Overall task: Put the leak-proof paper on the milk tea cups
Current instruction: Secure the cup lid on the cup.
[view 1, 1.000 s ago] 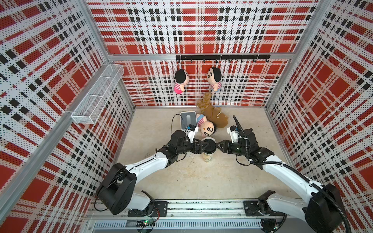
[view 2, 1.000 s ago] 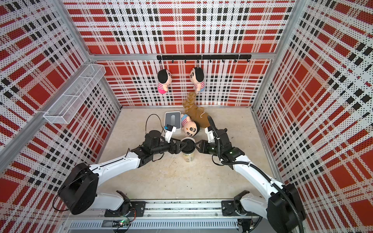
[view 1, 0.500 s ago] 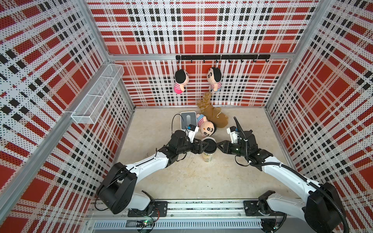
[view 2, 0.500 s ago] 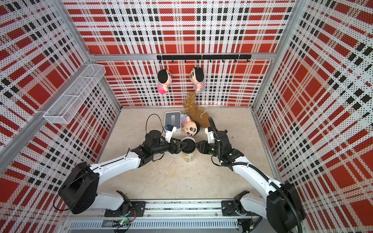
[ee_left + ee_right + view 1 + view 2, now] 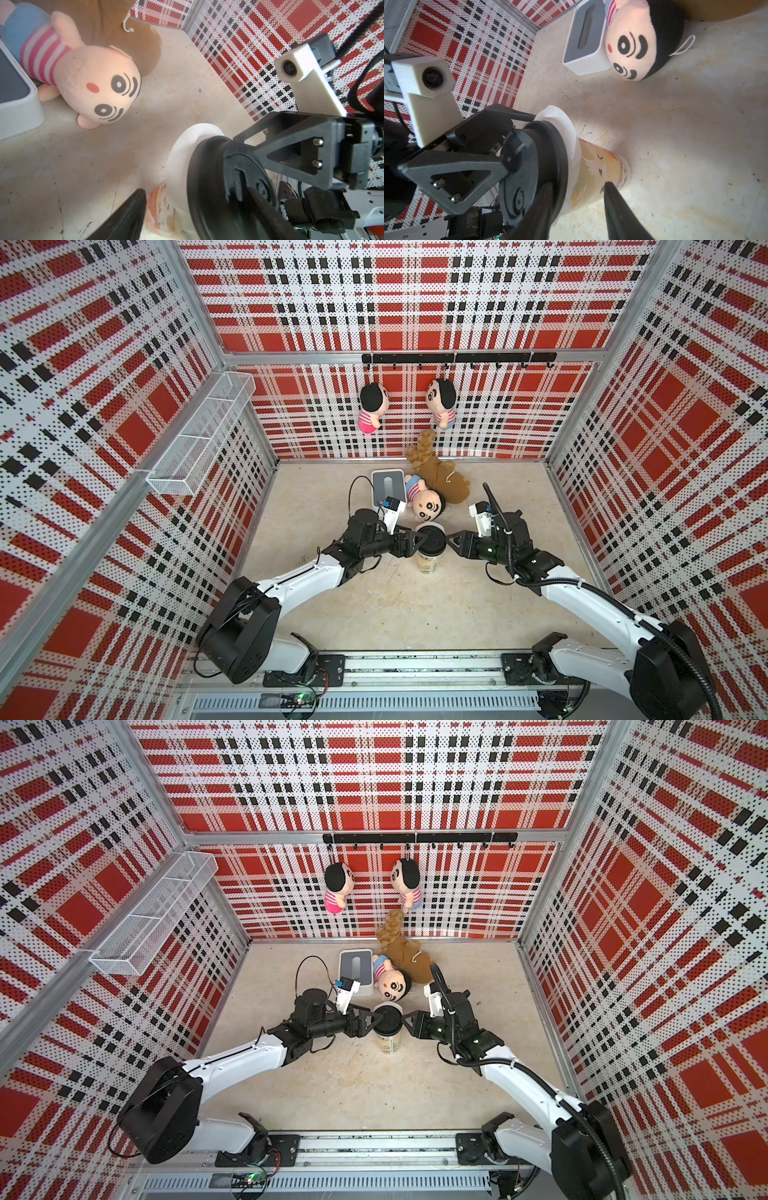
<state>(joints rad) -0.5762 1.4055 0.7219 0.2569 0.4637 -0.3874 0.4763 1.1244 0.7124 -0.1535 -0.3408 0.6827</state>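
The leak-proof paper (image 5: 568,128) lay draped over the mouth of the milk tea cup (image 5: 427,566) on the bench (image 5: 374,614), pinned under a black lid (image 5: 432,540). The left hand (image 5: 418,538), at the cup's 9 o'clock, was spread wide at the lid's rim, with no clear grip. The right hand (image 5: 449,540), at 3 o'clock, was partly open and straddled the rim. The placing looked done. Next, both hands should back away without dragging the paper.
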